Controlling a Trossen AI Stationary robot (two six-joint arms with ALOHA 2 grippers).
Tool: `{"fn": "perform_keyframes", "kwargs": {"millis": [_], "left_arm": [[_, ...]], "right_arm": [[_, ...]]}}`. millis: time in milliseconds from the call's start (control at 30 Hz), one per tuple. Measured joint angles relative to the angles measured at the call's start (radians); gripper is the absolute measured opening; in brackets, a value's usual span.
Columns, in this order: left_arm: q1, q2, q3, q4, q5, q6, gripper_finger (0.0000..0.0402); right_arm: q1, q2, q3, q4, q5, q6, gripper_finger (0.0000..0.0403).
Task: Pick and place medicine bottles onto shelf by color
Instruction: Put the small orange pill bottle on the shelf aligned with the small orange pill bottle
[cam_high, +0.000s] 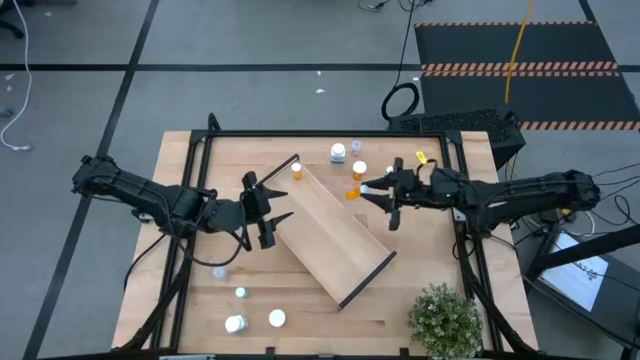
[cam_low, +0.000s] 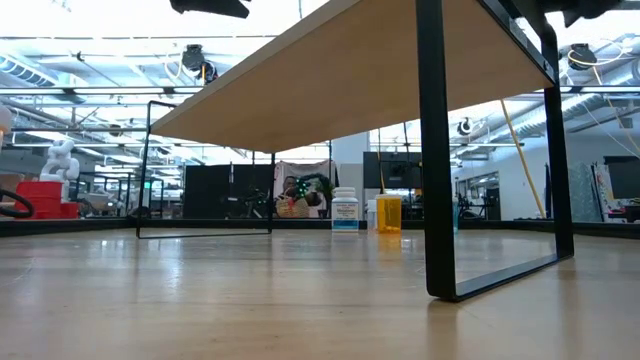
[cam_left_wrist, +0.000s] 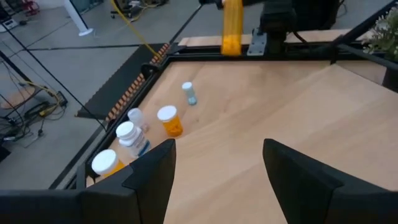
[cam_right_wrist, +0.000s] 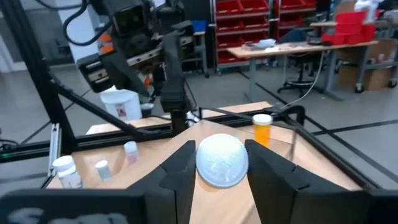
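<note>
The right gripper (cam_high: 376, 191) hangs just beyond the right-hand long edge of the shelf (cam_high: 335, 232), its fingers clamped on an orange medicine bottle (cam_high: 354, 188) whose white cap (cam_right_wrist: 222, 160) fills the gap between them in the wrist view. The left gripper (cam_high: 277, 203) waits at the shelf's other long edge, fingers (cam_left_wrist: 152, 171) spread wide with nothing between them. The shelf lies slantwise across the table (cam_high: 180, 200). Near its far end stand an orange bottle (cam_high: 297, 169), a clear one (cam_high: 338, 152) and another orange one (cam_high: 359, 170). By the near-left corner sit three or four pale bottles (cam_high: 235, 323), hard to sort from above.
</note>
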Motion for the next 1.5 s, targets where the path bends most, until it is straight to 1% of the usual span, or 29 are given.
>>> {"fn": "perform_keyframes", "kwargs": {"millis": [67, 133, 333, 400, 567, 733, 833, 1067, 1233, 1333, 1400, 1467, 1500], "left_arm": [[0.009, 0.006, 0.0, 0.0, 0.005, 0.002, 0.0243], [0.024, 0.005, 0.0, 0.001, 0.032, 0.009, 0.0243], [0.081, 0.02, 0.0, 0.082, 0.197, 0.02, 0.0243], [0.093, 0.039, 0.002, 0.123, 0.221, 0.047, 0.0244], [0.098, 0.104, -0.001, 0.16, 0.288, 0.096, 0.0244], [0.111, 0.149, -0.001, 0.189, 0.296, 0.107, 0.0244], [0.13, 0.157, -0.001, 0.188, 0.299, 0.101, 0.0247], [0.137, 0.158, -0.001, 0.182, 0.371, 0.099, 0.0266], [0.147, 0.185, -0.002, 0.178, 0.368, 0.094, 0.025], [0.163, 0.223, 0.002, 0.218, 0.366, 0.099, 0.0241], [0.173, 0.235, -0.003, 0.2, 0.362, 0.105, 0.0236], [0.185, 0.256, 0.002, 0.248, 0.359, 0.113, 0.0232], [0.187, 0.259, 0.001, 0.242, 0.36, 0.119, 0.023]], "right_arm": [[0.013, 0.05, 0.039, 0.0, -0.002, -0.002, 0.0123], [0.026, 0.097, 0.079, 0.001, -0.003, -0.011, 0.0123], [0.054, 0.228, 0.192, -0.023, -0.003, -0.023, 0.0123], [0.061, 0.266, 0.219, -0.021, -0.003, -0.024, 0.0123], [0.066, 0.346, 0.261, -0.024, -0.004, -0.025, 0.0123], [0.066, 0.41, 0.282, -0.014, -0.004, -0.03, 0.0123], [0.066, 0.431, 0.291, -0.015, -0.004, -0.05, 0.0123], [0.059, 0.436, 0.293, -0.011, -0.002, -0.077, 0.0123], [0.059, 0.436, 0.292, 0.01, -0.003, -0.11, 0.0123], [0.059, 0.436, 0.292, 0.023, -0.003, -0.113, 0.0123], [0.059, 0.436, 0.292, 0.031, -0.003, -0.113, 0.0123], [0.059, 0.436, 0.292, 0.03, -0.003, -0.114, 0.0123], [0.059, 0.436, 0.292, 0.03, -0.003, -0.117, 0.0123]]}}
